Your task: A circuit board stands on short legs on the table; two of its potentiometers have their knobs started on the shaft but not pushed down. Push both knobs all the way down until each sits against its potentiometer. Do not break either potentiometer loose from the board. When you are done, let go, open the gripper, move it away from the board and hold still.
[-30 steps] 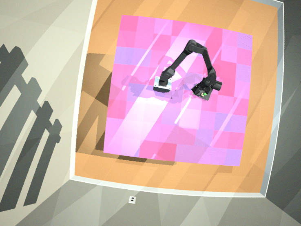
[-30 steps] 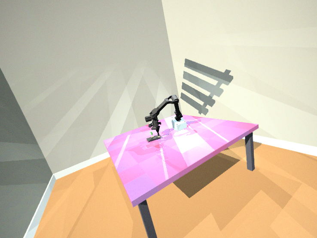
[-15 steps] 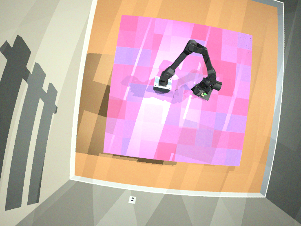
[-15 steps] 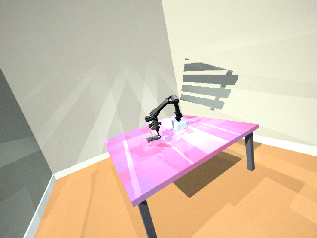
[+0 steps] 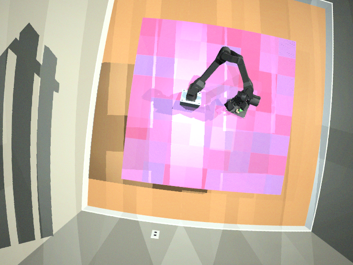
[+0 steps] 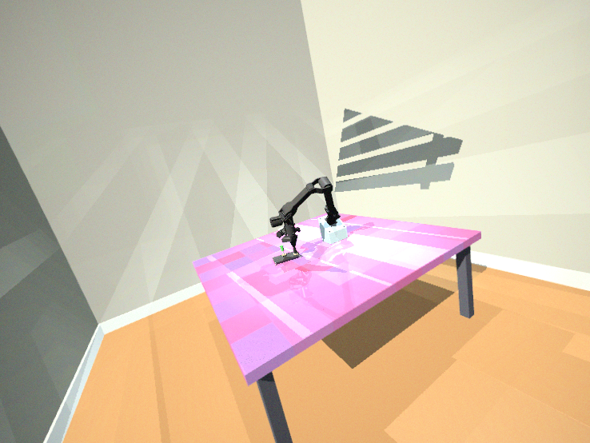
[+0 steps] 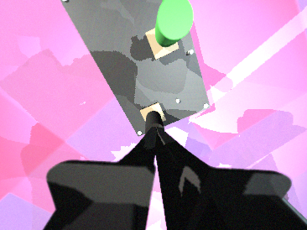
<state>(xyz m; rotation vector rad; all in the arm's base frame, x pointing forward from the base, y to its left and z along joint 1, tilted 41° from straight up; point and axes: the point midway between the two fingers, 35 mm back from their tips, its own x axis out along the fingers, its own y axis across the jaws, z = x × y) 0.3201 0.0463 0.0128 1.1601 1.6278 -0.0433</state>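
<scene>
The dark grey circuit board (image 7: 113,28) (image 6: 281,261) stands low on the table. A tall green knob (image 7: 175,18) (image 6: 281,248) (image 5: 240,110) stands over a tan potentiometer (image 7: 157,51), with tan visible beneath it in the exterior view. A second tan potentiometer (image 7: 148,110) sits near the board's other end, with a small dark knob (image 7: 154,118) above it. My gripper (image 7: 155,131) (image 6: 295,251) is shut and empty, its tips at the top of the dark knob. The tips partly hide that knob. Whether they touch it, and whether it is seated, cannot be told.
The pink patchwork table (image 5: 188,171) (image 6: 343,305) surrounds the board. The arm's pale base (image 5: 182,98) (image 6: 335,232) stands beside the board. Small white dots (image 7: 178,101) (image 7: 190,52) mark the board. Shadows cross the board and the table.
</scene>
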